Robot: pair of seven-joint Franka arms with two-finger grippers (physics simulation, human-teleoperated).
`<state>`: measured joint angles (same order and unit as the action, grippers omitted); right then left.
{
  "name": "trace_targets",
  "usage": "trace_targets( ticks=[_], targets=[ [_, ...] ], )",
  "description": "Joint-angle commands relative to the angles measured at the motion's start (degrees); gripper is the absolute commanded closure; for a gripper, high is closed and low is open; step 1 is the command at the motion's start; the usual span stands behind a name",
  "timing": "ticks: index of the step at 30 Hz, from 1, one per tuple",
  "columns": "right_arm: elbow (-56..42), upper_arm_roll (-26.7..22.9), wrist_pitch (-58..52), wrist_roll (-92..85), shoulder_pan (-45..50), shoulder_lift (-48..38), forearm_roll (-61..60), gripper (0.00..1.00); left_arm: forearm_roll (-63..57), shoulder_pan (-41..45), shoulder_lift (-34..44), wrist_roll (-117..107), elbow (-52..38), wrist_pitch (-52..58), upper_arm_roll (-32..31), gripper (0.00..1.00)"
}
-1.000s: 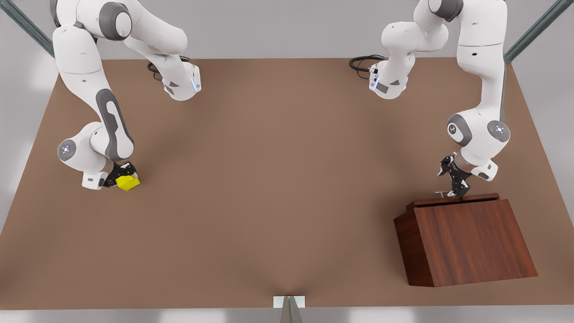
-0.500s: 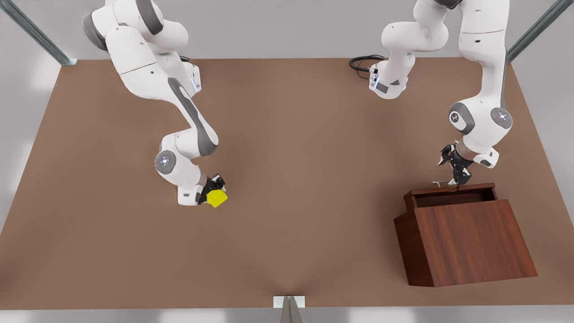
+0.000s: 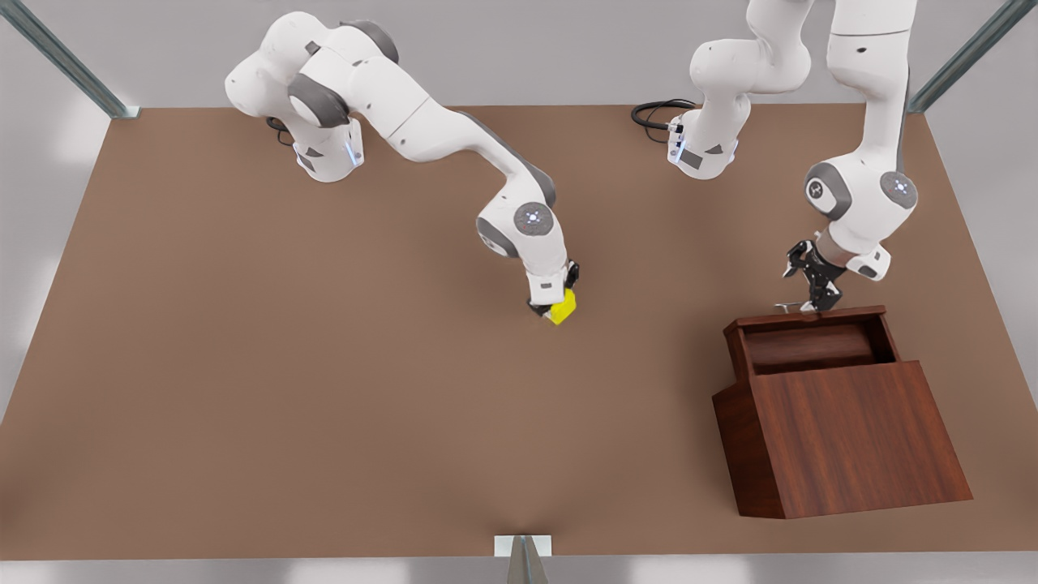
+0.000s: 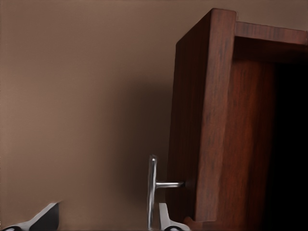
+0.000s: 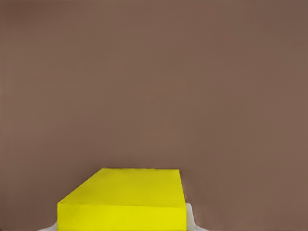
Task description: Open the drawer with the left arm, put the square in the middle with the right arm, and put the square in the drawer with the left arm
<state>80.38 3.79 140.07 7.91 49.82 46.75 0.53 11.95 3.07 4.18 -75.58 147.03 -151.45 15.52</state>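
**Drawer out, cube over mid-table**

Over at the front view's right: left gripper point(image 3: 813, 302) down at the thin silver bar handle point(image 3: 791, 307) of the dark reddish-brown wood-grain drawer point(image 3: 811, 345). Drawer slid partly out of the wedge-shaped wooden cabinet point(image 3: 851, 442), tray open to the camera and bare inside. From the left wrist view, handle point(image 4: 152, 190) standing just beside one pale fingertip point(image 4: 166, 219), the other fingertip well apart on the far side (bar sits between the two, though actual contact impossible to judge). Fingers look spread, not pinched tight.

Across to mid-table: right gripper point(image 3: 555, 307) pointing down, fingers closed on the small bright yellow cube point(image 3: 562, 307). Cube tilted, sitting low over the flat matte brown tabletop point(image 3: 324, 365), near the centre, well apart from the cabinet. Touching the surface or just above it? Cannot tell. Right wrist view: yellow cube point(image 5: 125, 199) held between pale finger pads point(image 5: 190, 216), plain brown table beyond.
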Motion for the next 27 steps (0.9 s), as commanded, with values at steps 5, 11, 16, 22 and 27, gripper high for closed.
trace_targets(
  ticks=[5,11,16,22,27],
  targets=[
    [-4.62,0.08,0.47,4.75,2.3,3.35,-0.18,0.33,-0.26,0.45,3.2,0.26,1.59,2.3,1.79,0.0],
    [-4.35,-0.1,0.21,5.28,2.3,2.91,-0.09,0.0,-10.89,4.14,17.18,1.75,0.19,17.15,6.81,0.0],
    [2.4,-5.88,-4.88,4.84,0.64,-9.2,-0.88,0.0,-8.79,5.2,4.35,29.08,-24.15,33.5,4.08,0.0],
    [14.19,-7.39,-24.49,1.85,-28.89,-35.67,-0.97,0.0,-8.52,6.08,-15.07,45.53,-54.82,48.53,-16.48,0.0],
    [9.54,-5.9,-34.24,-12.56,-47.61,-38.67,-0.09,0.0,-11.16,11.69,-24.83,60.28,-64.76,53.1,-28.09,0.0]
  ],
)
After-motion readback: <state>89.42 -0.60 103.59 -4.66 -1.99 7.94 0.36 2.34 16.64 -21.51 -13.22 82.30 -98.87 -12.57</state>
